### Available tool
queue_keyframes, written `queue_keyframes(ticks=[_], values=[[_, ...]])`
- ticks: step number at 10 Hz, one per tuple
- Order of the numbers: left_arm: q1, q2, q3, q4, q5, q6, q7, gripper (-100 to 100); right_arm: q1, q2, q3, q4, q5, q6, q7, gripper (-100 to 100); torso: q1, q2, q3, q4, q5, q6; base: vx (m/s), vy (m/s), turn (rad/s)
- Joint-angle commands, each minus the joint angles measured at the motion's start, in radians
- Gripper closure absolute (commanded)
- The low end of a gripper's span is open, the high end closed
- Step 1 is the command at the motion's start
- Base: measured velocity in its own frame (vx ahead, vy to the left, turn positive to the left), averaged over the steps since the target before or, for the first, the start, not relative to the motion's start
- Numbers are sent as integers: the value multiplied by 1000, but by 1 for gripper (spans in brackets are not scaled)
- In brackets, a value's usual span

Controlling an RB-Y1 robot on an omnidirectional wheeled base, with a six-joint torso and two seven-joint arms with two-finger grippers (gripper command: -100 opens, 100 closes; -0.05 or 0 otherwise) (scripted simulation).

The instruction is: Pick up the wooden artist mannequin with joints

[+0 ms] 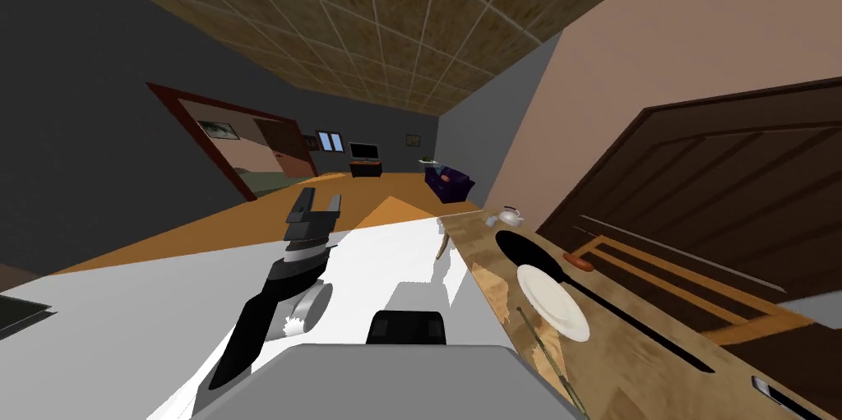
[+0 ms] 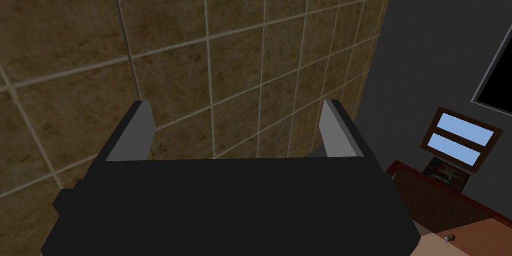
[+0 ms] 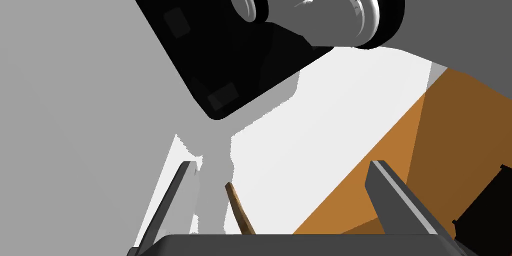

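Note:
A thin brown wooden piece [image 1: 444, 244], the part of the mannequin that I can see, stands at the near edge of the wooden table [image 1: 493, 275], beside a white surface. In the right wrist view the same brown piece [image 3: 240, 215] rises just above the gripper's body. There it only shows between the fingers of my right gripper [image 3: 281, 163], which is open, and it is nearer one finger without touching either. My left gripper [image 1: 321, 200] is raised left of the table. Seen in its wrist view, the left gripper [image 2: 237, 102] is open and holds nothing.
On the wooden table lie a white plate [image 1: 552, 302], a long black pan [image 1: 526, 251], a small white teapot [image 1: 510, 215] and a red sausage-like thing [image 1: 578, 261]. A dark wooden door [image 1: 724, 193] stands behind it. My left forearm [image 3: 240, 42] is off to the left, away from the right gripper.

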Motion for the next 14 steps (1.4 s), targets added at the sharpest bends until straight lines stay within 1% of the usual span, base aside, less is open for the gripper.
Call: queue_keyframes(ticks=[1, 2, 4, 5, 6, 7, 8, 9, 10, 12, 14], values=[[0, 0, 0, 0, 0, 0, 0, 0, -17, -8, 24, 50, 28, 6, -30, -100, 0, 0, 0, 0, 0, 0, -16, 9, 261], [0, 0, 0, 0, 0, 0, 0, 0, -17, -8, 24, 54, 28, 6, -30, -100, 0, 0, 0, 0, 0, 1, -6, 3, 34], [0, 0, 0, 0, 0, 0, 0, 0, -18, -66, 53, 130, 88, 18, -92, -100, 0, 0, 0, 0, 0, 0, -17, 14, 373], [0, 0, 0, 0, 0, 0, 0, 0, -18, -66, 53, 130, 88, 18, -93, -100, 0, -1, 0, 0, 0, 0, -18, -1, 153], [0, 0, 0, 0, 0, 0, 0, 0, -21, -88, 65, 153, 116, 24, -122, -100, -1, 0, 0, 0, -1, 2, -19, 6, 210], [0, 0, 0, 0, 0, 0, 0, 0, -26, -106, 75, 192, 142, 30, -148, -100, -1, 0, 0, 0, -1, 1, -22, -5, 406], [0, 0, 0, 0, 0, 0, 0, 0, -26, -106, 75, 200, 142, 30, -148, -100, -2, 0, 0, 0, 0, 0, -18, -20, 122], [0, 0, 0, 0, 0, 0, 0, 0, -34, -118, 83, 227, 166, 38, -173, -100, -2, 0, 0, 0, -1, 2, -17, -25, 150], [0, 0, 0, 0, 0, 0, 0, 0, -34, -118, 83, 233, 166, 38, -173, -100, -3, 0, 0, 0, -1, 1, -13, -25, 147], [0, 0, 0, 0, 0, 0, 0, 0, -55, -127, 93, 289, 208, 53, -215, -100, -3, 0, 0, 0, -1, 1, -18, -51, 286], [0, 0, 0, 0, 0, 0, 0, 0, -81, -118, 98, 330, 240, 68, -246, -100, -7, 1, 0, 0, -2, 1, -33, -90, 189]])
